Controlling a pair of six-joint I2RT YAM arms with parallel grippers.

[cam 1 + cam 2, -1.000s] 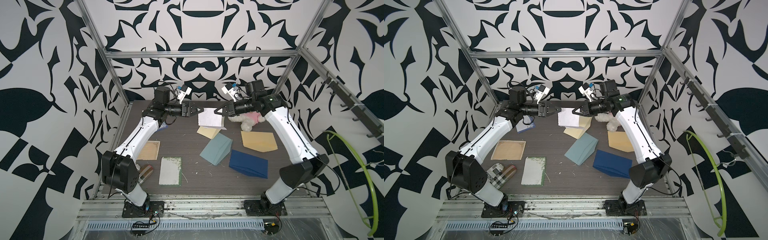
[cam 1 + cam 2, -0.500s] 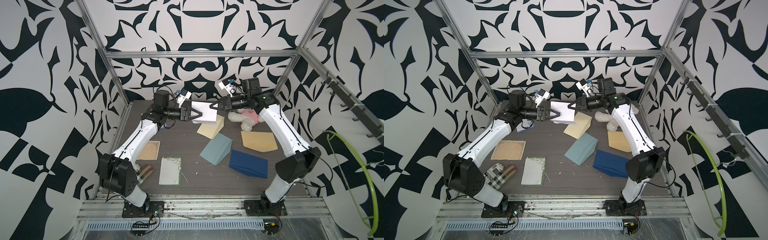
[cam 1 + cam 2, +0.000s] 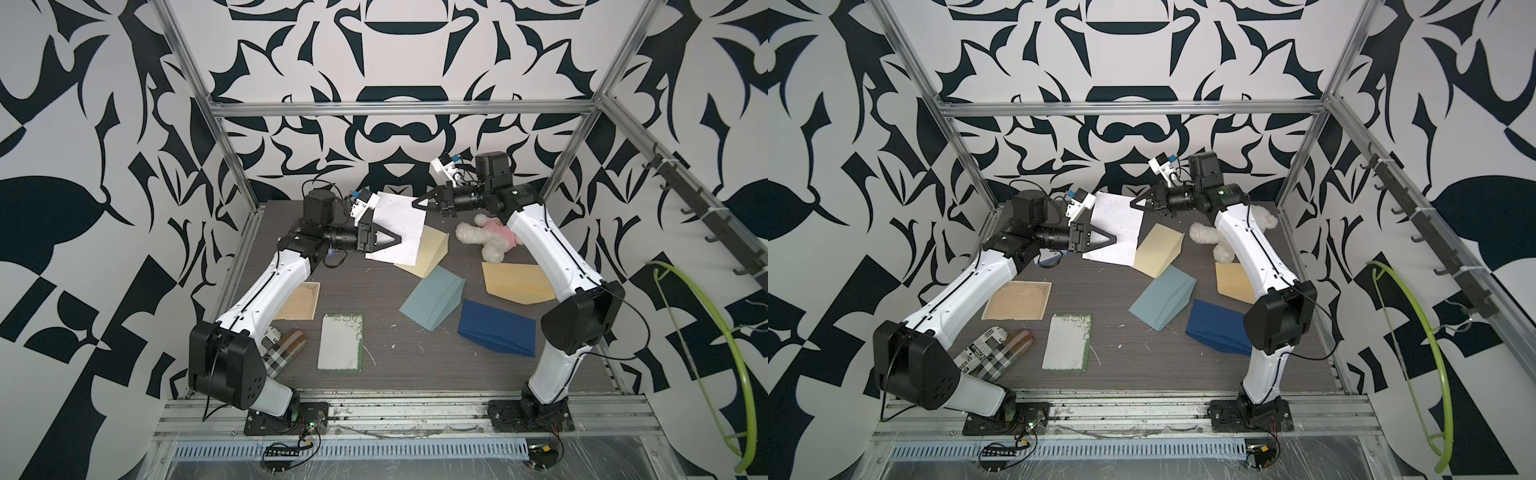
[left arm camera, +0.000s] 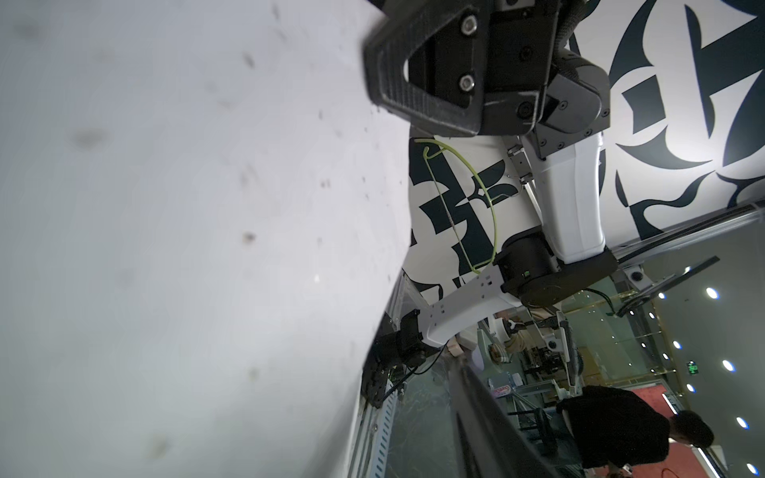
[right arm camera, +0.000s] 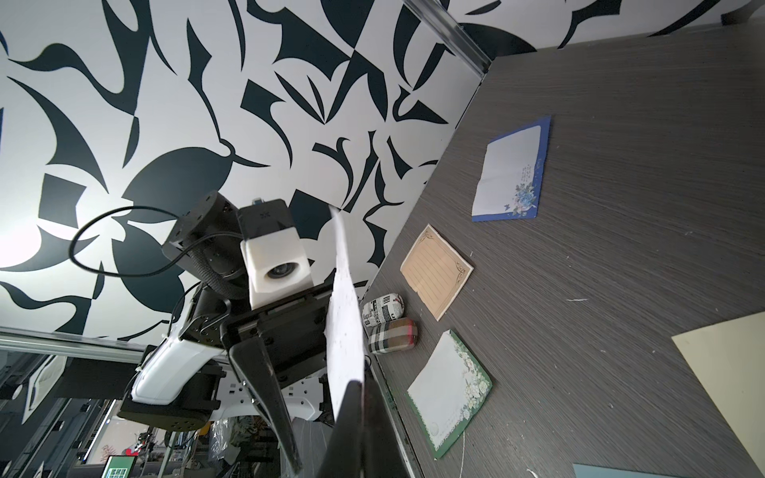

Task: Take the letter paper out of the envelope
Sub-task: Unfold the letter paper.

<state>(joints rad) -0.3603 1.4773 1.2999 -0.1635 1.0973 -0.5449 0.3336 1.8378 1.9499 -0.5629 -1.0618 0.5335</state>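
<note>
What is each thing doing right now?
white letter paper, held up in the air, free of any envelope
right gripper, shut on the paper's edge
left gripper, open, beside the paper
cream envelope, lying on the table
plush toy, lying on the table

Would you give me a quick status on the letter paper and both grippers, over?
Right gripper shut on letter paper corner. Left gripper open at the paper, not clamping. Paper aloft, clear of cream envelope. No obstruction seen.

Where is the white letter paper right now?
In both top views the white letter paper is held up at the back of the table, its corner pinched by the right gripper, near the cream envelope.
</note>
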